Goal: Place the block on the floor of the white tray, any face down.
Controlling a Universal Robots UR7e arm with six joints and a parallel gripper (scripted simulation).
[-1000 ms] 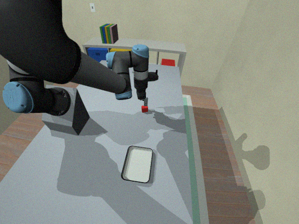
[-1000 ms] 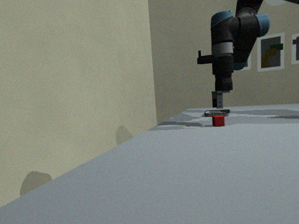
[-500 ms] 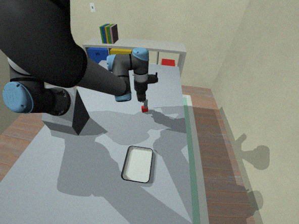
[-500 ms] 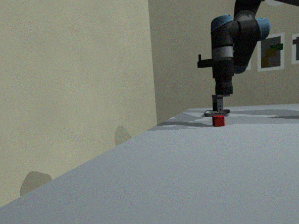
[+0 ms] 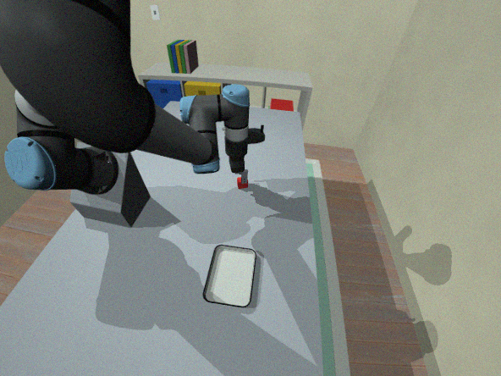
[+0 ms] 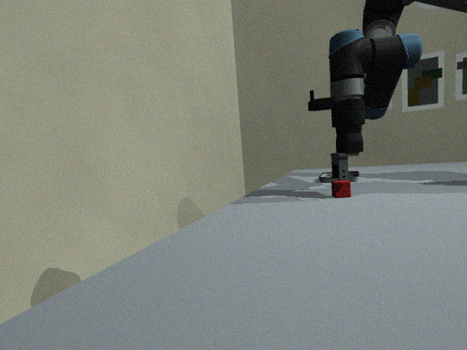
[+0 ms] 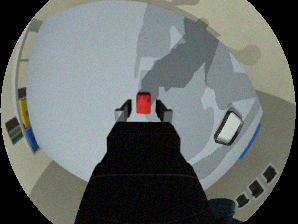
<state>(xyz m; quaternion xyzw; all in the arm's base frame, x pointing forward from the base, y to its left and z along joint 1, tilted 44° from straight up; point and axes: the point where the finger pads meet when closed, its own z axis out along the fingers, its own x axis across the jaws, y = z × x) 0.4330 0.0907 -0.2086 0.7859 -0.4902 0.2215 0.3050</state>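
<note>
A small red block (image 5: 242, 185) (image 6: 341, 188) (image 7: 144, 103) rests on the grey table. My gripper (image 5: 244, 174) (image 6: 339, 173) (image 7: 143, 105) points straight down right above it, fingers open and a little above the block; in the wrist view the block shows between the two fingertips. Nothing is held. The white tray (image 5: 211, 271) (image 7: 229, 128) with a dark rim lies flat on the table nearer the front, well apart from the block; its far rim (image 6: 327, 178) shows behind the gripper in the exterior view.
A dark wedge-shaped stand (image 5: 133, 195) sits on the table to the left. A shelf (image 5: 254, 80) with coloured boxes and books stands behind the table. A green strip (image 5: 319, 262) runs along the table's right edge, with wooden floor beyond.
</note>
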